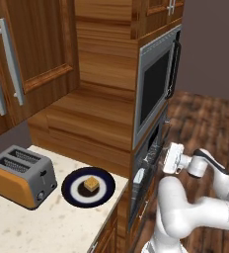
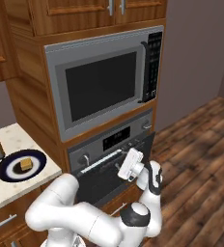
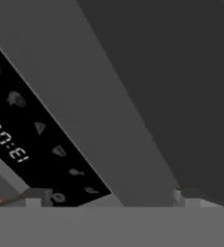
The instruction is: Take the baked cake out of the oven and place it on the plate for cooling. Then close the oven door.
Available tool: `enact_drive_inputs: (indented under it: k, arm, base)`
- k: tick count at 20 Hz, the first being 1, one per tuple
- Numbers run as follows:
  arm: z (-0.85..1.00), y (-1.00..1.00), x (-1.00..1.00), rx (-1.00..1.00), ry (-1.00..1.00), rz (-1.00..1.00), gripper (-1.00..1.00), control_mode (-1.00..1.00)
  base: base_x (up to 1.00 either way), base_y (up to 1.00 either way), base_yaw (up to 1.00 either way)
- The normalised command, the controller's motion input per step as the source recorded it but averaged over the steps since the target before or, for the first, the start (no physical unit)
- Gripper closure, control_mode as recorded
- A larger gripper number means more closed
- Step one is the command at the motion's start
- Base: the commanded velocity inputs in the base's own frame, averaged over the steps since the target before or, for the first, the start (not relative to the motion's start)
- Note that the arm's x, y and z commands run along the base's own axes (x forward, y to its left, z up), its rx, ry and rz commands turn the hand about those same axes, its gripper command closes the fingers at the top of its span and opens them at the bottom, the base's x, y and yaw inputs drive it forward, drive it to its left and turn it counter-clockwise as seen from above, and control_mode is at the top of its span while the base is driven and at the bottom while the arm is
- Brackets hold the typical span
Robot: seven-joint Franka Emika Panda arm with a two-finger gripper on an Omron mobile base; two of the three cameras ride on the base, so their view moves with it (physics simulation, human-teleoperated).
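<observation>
Golden cake (image 1: 91, 184) sits at the centre of the plate (image 1: 73, 190), a small square block on the dark brown middle. The navy-rimmed plate rests on the pale speckled table (image 1: 37, 227) near its right edge, just beside the orange-sided toaster (image 1: 21, 176), which stands toward the table's left edge. To the right of the table, set in wood cabinetry, the grey oven (image 2: 92, 149) shows its dark display strip and round knob below the microwave (image 2: 102, 84). The oven door (image 2: 106, 181), dark glass with a long silver bar handle (image 2: 102, 160), stands nearly upright against the oven front; whether a gap remains cannot be told. The white arm reaches up in front of the door, its pincer (image 2: 131, 164) close to the handle's right end, touching nothing that can be seen. In the hand view the two finger tips (image 3: 36, 198) stand wide apart, empty, facing the oven's display (image 3: 17, 140) and grey steel front.
</observation>
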Motion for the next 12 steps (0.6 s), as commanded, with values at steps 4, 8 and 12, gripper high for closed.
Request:
enact_drive_inputs:
  k: [4, 8, 12]
  arm:
    - [0.00, 0.22, 0.55, 0.06, -0.15, 0.17, -1.00, -1.00]
    - [0.00, 0.17, 0.52, 0.06, -0.15, 0.16, -1.00, -1.00]
    - [-0.01, 0.13, 0.46, 0.06, -0.13, 0.15, -1.00, -1.00]
  base:
    - [0.00, 0.00, 0.00]
    - [0.00, 0.00, 0.00]
    - [0.00, 0.00, 0.00]
